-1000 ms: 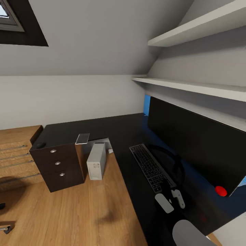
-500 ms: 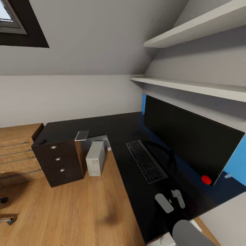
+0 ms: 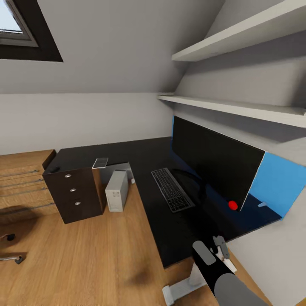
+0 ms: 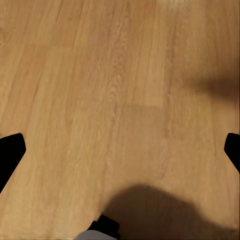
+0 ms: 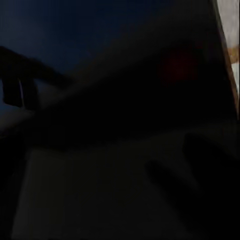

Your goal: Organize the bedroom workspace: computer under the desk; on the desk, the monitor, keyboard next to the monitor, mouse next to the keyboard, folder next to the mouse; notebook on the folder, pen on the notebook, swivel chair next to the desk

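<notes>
The black L-shaped desk [image 3: 140,159] carries the wide monitor [image 3: 212,165] with the black keyboard [image 3: 172,189] in front of it. A thin grey notebook [image 3: 100,163] lies above the drawers [image 3: 76,195], and a small dark lump, perhaps the mouse [image 3: 54,169], sits at that corner. The pale computer [image 3: 116,191] stands on the floor under the desk. Chrome legs and casters of the swivel chair [image 3: 12,257] show at the left edge. My right gripper [image 3: 213,250] hangs open over the desk's near end. My left gripper [image 4: 120,150] is open above bare wood floor. The folder and pen are out of view.
A light wood cabinet [image 3: 21,182] stands left of the drawers. Two white wall shelves [image 3: 238,108] overhang the monitor, with a blue panel [image 3: 278,182] behind it. A red dot [image 3: 232,205] marks the monitor's lower corner. The desk's white foot [image 3: 180,289] is near my right arm.
The camera has pulled back and turned, so the desk looks smaller and its near end and white foot now show. My right gripper is now over the desk's end instead of beside the keyboard.
</notes>
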Controlling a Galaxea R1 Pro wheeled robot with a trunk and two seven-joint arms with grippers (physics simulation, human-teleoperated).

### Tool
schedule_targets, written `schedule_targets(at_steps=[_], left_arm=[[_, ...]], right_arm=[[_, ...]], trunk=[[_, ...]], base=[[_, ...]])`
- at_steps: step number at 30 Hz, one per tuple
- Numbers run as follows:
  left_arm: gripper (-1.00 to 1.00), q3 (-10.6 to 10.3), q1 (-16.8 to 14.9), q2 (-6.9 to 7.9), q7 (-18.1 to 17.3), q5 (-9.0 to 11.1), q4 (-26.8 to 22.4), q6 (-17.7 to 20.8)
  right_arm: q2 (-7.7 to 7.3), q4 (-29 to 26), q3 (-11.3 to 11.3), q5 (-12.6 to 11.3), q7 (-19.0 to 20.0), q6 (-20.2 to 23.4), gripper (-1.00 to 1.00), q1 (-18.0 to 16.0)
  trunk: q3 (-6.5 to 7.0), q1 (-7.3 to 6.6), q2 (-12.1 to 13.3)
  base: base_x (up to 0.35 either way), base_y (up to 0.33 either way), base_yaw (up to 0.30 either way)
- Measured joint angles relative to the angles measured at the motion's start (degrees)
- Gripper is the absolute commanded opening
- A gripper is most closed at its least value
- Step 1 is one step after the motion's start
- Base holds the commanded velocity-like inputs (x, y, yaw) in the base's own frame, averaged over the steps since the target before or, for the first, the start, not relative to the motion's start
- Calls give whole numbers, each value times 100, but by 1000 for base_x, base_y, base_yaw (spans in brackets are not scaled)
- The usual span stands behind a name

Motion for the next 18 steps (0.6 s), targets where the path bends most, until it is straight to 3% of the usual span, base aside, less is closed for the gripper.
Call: schedule_targets(at_steps=[18], left_arm=[[100, 26, 0, 0, 7, 5, 0, 7]], right_arm=[[0, 6, -6, -45, -8, -9, 100, 1]], trunk=[[0, 0, 0]], base=[[-287, -146, 0]])
